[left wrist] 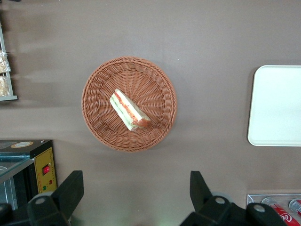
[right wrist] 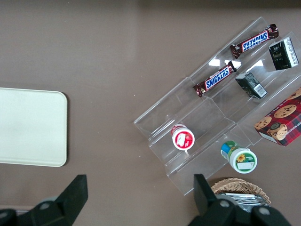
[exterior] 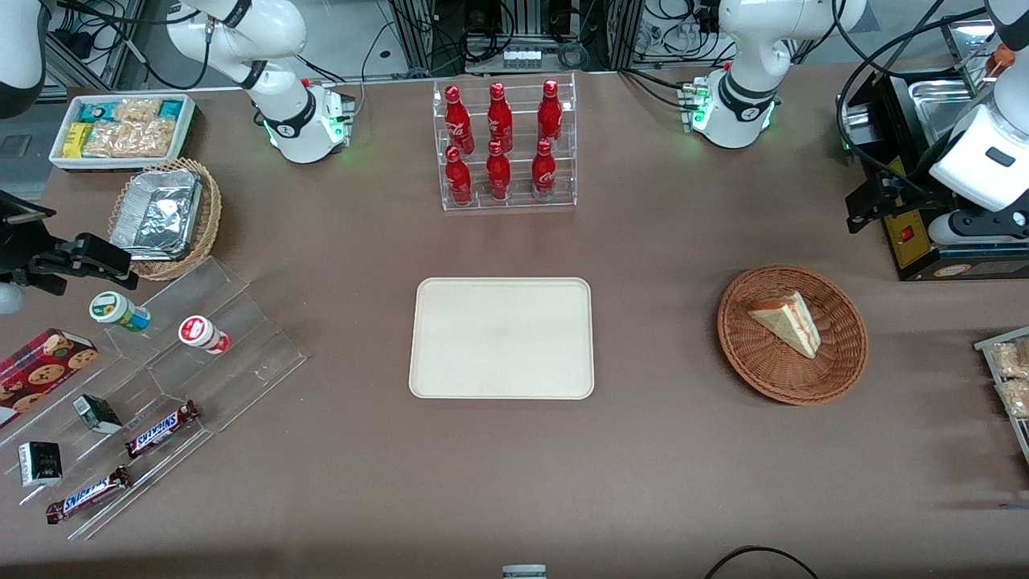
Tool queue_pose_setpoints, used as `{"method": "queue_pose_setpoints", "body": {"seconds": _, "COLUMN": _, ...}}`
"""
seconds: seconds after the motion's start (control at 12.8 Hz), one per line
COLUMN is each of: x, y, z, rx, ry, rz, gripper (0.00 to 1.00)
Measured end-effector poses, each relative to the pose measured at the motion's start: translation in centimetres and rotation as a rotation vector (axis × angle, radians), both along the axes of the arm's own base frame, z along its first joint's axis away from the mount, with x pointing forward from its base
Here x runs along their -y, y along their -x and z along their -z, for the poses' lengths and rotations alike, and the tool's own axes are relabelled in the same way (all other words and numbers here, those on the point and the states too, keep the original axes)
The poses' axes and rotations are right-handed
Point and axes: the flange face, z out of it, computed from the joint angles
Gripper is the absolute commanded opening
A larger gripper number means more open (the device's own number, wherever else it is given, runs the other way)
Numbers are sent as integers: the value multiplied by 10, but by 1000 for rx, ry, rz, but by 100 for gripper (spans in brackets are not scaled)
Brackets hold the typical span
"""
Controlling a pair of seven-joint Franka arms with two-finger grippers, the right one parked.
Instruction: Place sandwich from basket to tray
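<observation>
The sandwich (exterior: 788, 322) (left wrist: 129, 110), a cream wedge with red and green filling at its edge, lies in the round reddish-brown wicker basket (exterior: 744, 346) (left wrist: 157, 87). The cream tray (exterior: 502, 338) (left wrist: 277, 106) lies flat at mid-table with nothing on it, toward the parked arm's end from the basket. My left gripper (exterior: 870, 205) (left wrist: 136, 179) hangs high above the table, farther from the front camera than the basket. It is open, with only bare table showing between its fingers.
A black appliance with a red switch (exterior: 924, 241) (left wrist: 40, 165) stands close to the gripper. A clear rack of red bottles (exterior: 506, 145) stands farther back than the tray. Bagged snacks (exterior: 1009, 378) lie at the working arm's table edge. A stepped acrylic shelf (exterior: 161, 386) holds snacks.
</observation>
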Motion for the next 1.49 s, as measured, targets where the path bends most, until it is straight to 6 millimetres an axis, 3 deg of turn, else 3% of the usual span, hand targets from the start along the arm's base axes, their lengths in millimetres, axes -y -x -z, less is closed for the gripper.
{"method": "queue_pose_setpoints", "body": {"seconds": 0.7, "x": 2, "y": 0, "z": 3, "rx": -7, "ry": -1, "rz": 4, "gripper": 100}}
{"method": "queue_pose_setpoints", "body": {"seconds": 1.02, "x": -8, "y": -1, "z": 12, "rx": -24, "ry": -2, "rz": -15, "gripper": 100}}
{"method": "queue_pose_setpoints", "body": {"seconds": 1.25, "x": -36, "y": -12, "z": 38, "rx": -68, "ry": -5, "rz": -115, "gripper": 100}}
{"method": "queue_pose_setpoints", "body": {"seconds": 1.49, "x": -48, "y": -33, "z": 86, "rx": -117, "ry": -18, "rz": -260, "gripper": 100}}
